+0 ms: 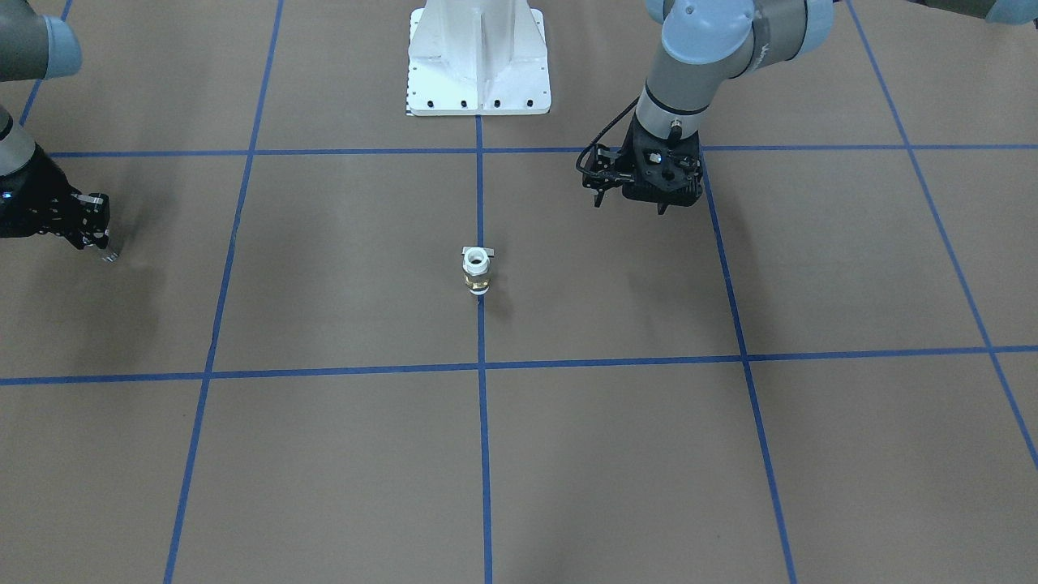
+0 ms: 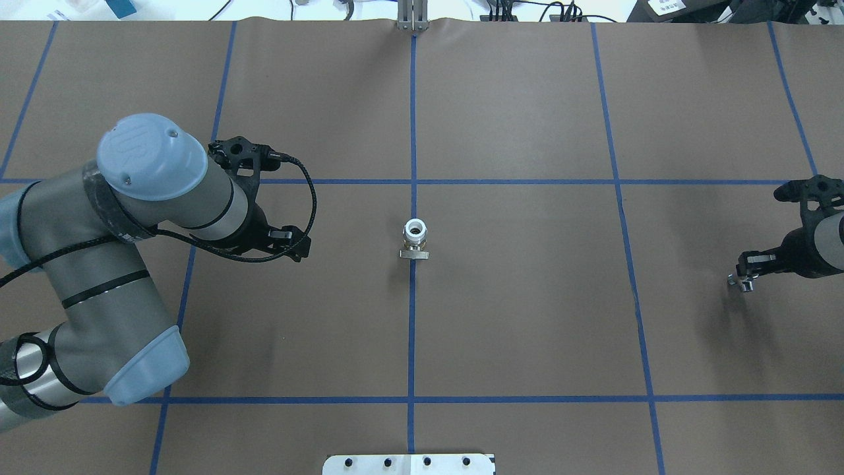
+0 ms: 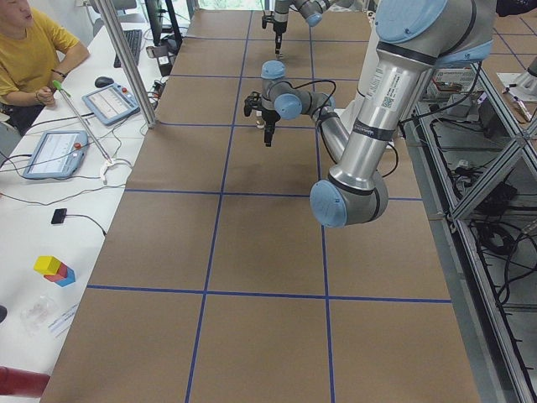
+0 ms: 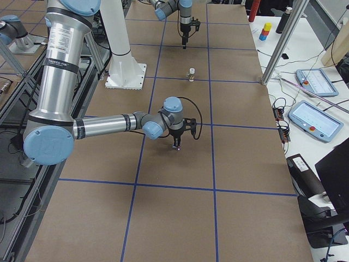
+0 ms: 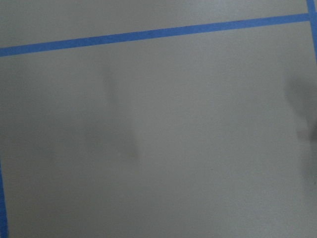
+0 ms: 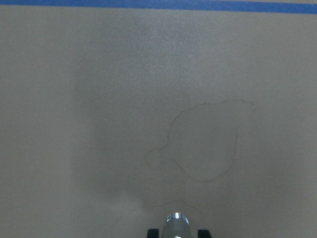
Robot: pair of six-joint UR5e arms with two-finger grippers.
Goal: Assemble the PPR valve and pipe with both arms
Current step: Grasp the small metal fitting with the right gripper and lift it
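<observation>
The PPR valve [image 1: 477, 271] stands upright on the centre blue line, white tube end up, brass middle, lever tab toward the robot; it also shows in the overhead view [image 2: 415, 237] and the exterior right view [image 4: 191, 72]. My right gripper [image 1: 99, 243] is closing on the small silver pipe [image 1: 109, 256], low over the table far out on my right side [image 2: 744, 282]. The right wrist view shows the pipe [image 6: 177, 224] between the fingers. My left gripper [image 1: 629, 206] is open and empty, hanging above the table on the valve's left [image 2: 295, 249].
The white robot base plate [image 1: 478, 73] sits at the table's robot-side edge. Blue tape lines [image 2: 413, 330] grid the brown table. An operator [image 3: 33, 50], tablets [image 3: 54, 153] and coloured blocks [image 3: 54, 270] are on a side bench off the table.
</observation>
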